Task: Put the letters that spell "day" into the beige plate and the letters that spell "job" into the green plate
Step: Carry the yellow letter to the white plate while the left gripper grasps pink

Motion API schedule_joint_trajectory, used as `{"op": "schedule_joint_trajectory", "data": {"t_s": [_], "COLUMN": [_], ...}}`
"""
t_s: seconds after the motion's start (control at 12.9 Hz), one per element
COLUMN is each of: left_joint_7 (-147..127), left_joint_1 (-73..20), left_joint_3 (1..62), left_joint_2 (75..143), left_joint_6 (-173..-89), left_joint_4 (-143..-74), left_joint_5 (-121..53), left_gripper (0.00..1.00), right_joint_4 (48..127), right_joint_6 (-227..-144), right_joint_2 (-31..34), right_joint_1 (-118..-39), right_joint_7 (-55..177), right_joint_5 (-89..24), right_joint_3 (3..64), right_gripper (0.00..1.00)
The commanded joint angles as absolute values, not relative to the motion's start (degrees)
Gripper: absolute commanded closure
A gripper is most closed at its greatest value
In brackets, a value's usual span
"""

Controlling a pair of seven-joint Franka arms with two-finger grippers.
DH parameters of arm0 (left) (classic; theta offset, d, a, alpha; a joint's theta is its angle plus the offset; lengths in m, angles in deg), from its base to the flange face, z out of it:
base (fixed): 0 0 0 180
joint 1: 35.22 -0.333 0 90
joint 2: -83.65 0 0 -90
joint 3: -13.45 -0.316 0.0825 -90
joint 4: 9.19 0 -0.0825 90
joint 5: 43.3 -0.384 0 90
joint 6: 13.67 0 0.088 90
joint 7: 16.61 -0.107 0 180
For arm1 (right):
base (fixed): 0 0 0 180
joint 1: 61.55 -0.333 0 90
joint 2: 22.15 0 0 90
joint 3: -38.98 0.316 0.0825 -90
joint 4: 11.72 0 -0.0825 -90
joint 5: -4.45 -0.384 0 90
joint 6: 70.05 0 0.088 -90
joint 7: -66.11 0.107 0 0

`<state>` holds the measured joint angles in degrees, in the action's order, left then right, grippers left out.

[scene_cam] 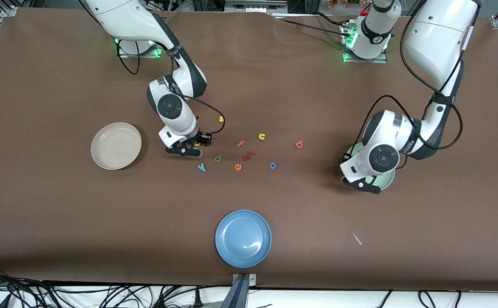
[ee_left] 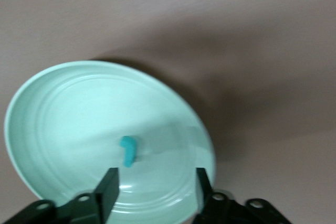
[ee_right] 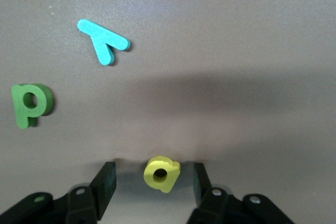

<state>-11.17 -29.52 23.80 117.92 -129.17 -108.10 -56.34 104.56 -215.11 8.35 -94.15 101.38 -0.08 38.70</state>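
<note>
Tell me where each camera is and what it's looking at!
Front view: high across the table, facing both arms; shows the beige plate, blue plate and scattered letters.
Left wrist view: on the left arm, looking down at the green plate with the teal "j"; left gripper fingers show, open.
Right wrist view: on the right arm, looking at the yellow "a" between right gripper fingers.
Shared: front and right wrist views both show the green "d".

Left arm hides most of green plate [scene_cam: 386, 182].
</note>
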Motion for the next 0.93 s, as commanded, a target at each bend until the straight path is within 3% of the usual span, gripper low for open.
{"op": "schedule_joint_trajectory", "data": {"t_s": [0.0, 0.39, 0.85], "left_joint_7": [-3.0, 17.3, 22.2], "left_joint_1": [-29.6, -29.3, -28.3], "left_joint_3": [27.8, 37.2, 37.3], "left_joint_2": [115.9, 115.9, 116.5], "left_joint_6": [-128.9, -133.7, -148.0], "left_joint_4": [-109.5, -112.8, -121.9], "left_joint_5": [-56.9, -57.2, -57.8], "left_gripper": [0.00, 0.00, 0.00], "right_joint_4": [103.3, 103.3, 101.6], "right_joint_6": [-215.2, -215.3, -212.8], "right_joint_2": [9.5, 9.6, 9.4], "right_joint_1": [-94.2, -94.0, -93.9], "right_joint_7": [101.1, 100.7, 100.6], "right_joint_5": [-1.2, -1.2, -1.3], "right_joint_3": [38.7, 38.7, 38.7], "right_gripper": [0.42, 0.58, 0.79]}}
